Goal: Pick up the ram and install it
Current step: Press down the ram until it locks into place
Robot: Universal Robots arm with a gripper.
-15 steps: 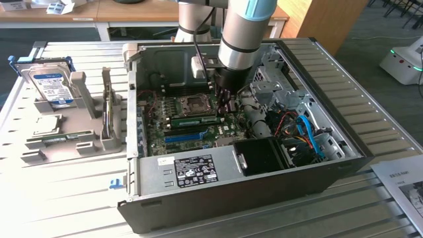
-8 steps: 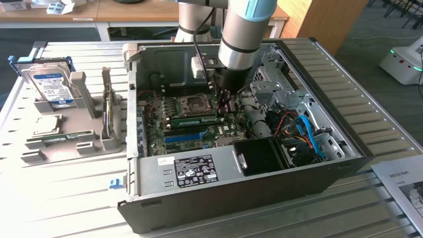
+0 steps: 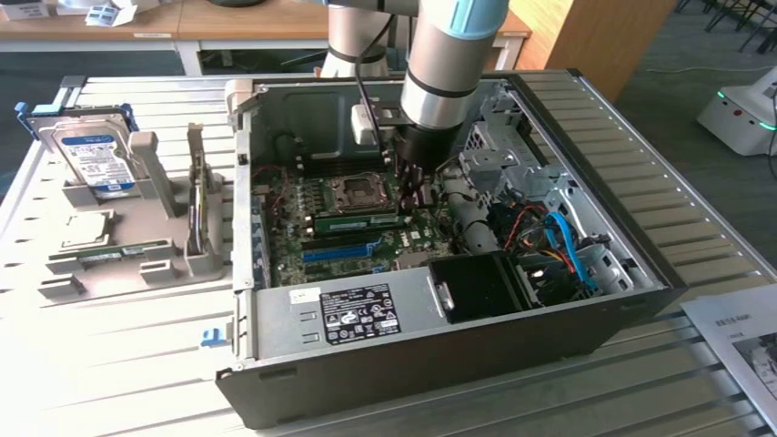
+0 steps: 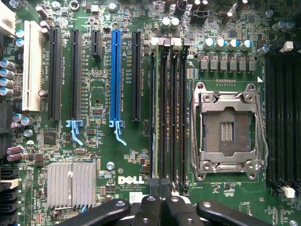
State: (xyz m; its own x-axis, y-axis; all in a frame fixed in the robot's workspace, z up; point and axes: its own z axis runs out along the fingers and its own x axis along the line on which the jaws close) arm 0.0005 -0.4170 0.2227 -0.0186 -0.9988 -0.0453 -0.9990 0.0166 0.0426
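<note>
arm: comes down steeply from above in the exterior view, wrist pointing straight down
gripper (image 3: 414, 187): black, fingers (image 4: 151, 209) pressed together, tips aimed downward

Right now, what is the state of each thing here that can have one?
computer case: lying on its side, open.
ram: on edge in one of the memory slots; whether it is fully seated, cannot tell.
gripper: shut, over the memory slots.
CPU socket: empty.
blue slot: empty.
hard drive: outside the case, standing in the grey holder.
</note>
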